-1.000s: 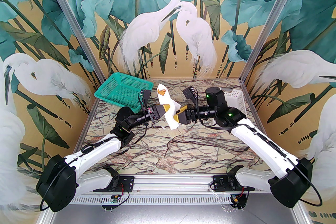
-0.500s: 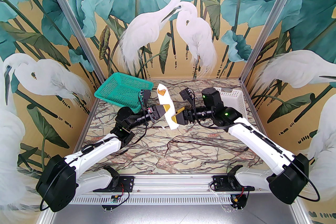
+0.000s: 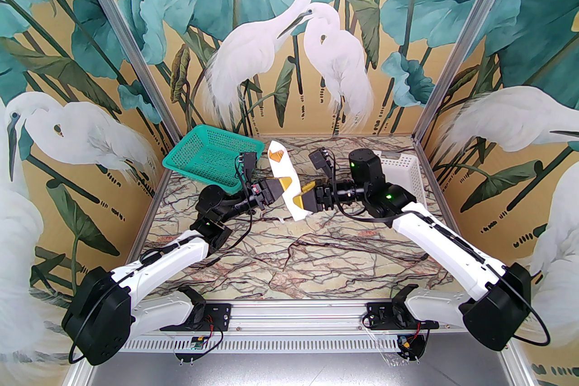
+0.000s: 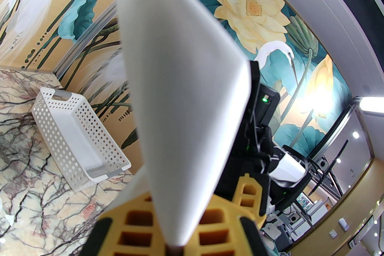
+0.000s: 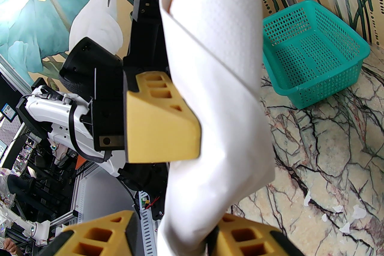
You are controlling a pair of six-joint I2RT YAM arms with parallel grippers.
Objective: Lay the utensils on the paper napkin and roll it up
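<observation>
Napkin roll (image 3: pixel 284 169): white paper, already wrapped into a long tube. It is held up off the marble table (image 3: pixel 294 266) between your two arms, toward the far half.

Contents: the utensils (image 3: pixel 277 156). Their orange-brown tips peek from the tube's far, upper end, and the rest is hidden in the paper.

Long axis: in the top view it runs from a near, lower end on your right arm's side to a far, higher end leaning a little left. Both wrists meet it crosswise, from opposite flanks.

Left gripper (image 3: pixel 285 185): closed on the roll's middle from the left. Your left wrist view shows the paper pinched tight between the yellow fingers (image 4: pixel 120 215).

Right gripper (image 3: pixel 302 199): at the roll's lower part from the right, just below the left hold. Its fingers (image 5: pixel 240 223) stand either side of the paper in the right wrist view. You cannot tell whether they pinch it or merely bracket it.

Nearer arm: neither, as both are at the roll. The two holds sit close together low on the tube, leaving the utensil end free above. Any further turn you give it probably wants to go about that long axis.

Also present: green basket (image 3: pixel 212 158) far left and white basket (image 3: pixel 405 171) far right, the green one close beside the roll's upper end, the white one well apart from it.
</observation>
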